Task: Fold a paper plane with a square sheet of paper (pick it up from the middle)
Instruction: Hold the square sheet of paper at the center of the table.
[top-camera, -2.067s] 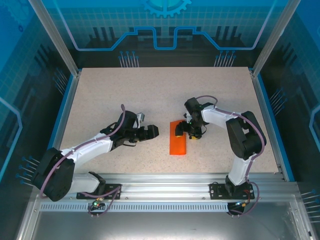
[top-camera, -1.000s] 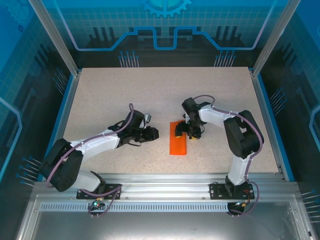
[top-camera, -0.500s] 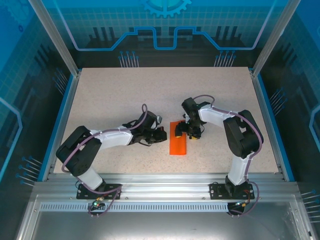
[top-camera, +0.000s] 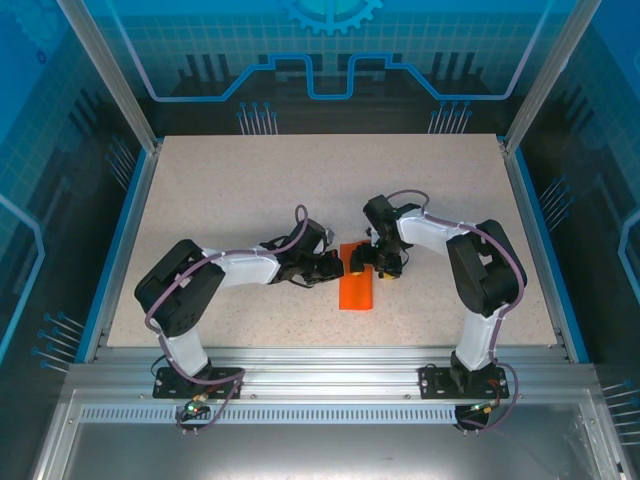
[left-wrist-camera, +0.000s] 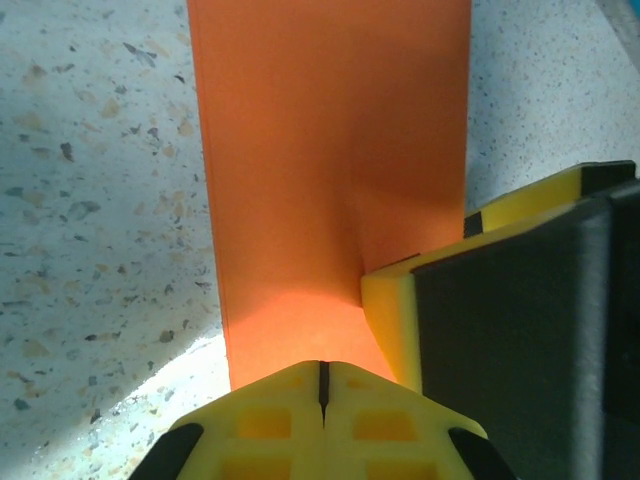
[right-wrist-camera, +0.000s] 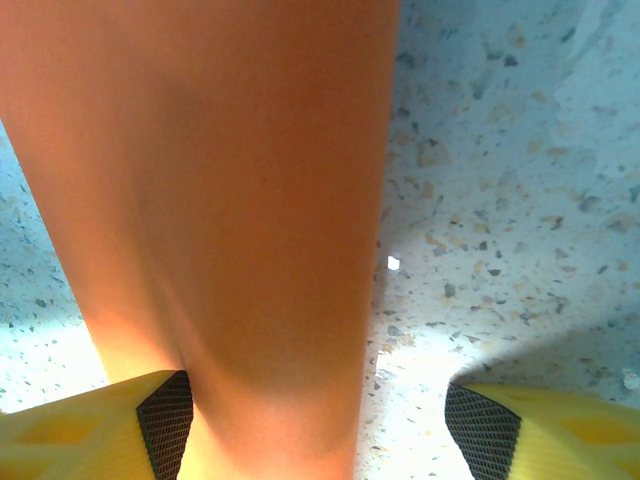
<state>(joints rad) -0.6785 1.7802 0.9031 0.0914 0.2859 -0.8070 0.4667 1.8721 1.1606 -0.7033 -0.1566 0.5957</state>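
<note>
The thin, bright orange paper sheet (top-camera: 357, 290) is folded into a narrow oblong and lies flat near the middle of the speckled beige table (top-camera: 250, 190). Its free end is the part closest to my bases. I judge it very light, limp and easily creased. It should slide on this smooth top at a careless nudge, and a hard drag would crumple or tear it. The layers look flush, so an edge is hard to get under. I would hold one part down and lift at a long edge or a corner rather than from the flat face.

Both my tools meet at the far end of the strip. My left gripper (top-camera: 335, 266) comes in from the left with its jaws fully closed. In its wrist view the joined tips (left-wrist-camera: 322, 372) touch the paper's (left-wrist-camera: 330, 150) near edge, but I cannot tell whether a layer is pinched between them. My right gripper (top-camera: 378, 262) stands wide open and grips nothing. One yellow finger (left-wrist-camera: 400, 310) rests on the sheet, and in its own camera the orange strip (right-wrist-camera: 220, 180) runs out from beside the left fingertip.

I count one folded sheet, two grippers and one table.
</note>
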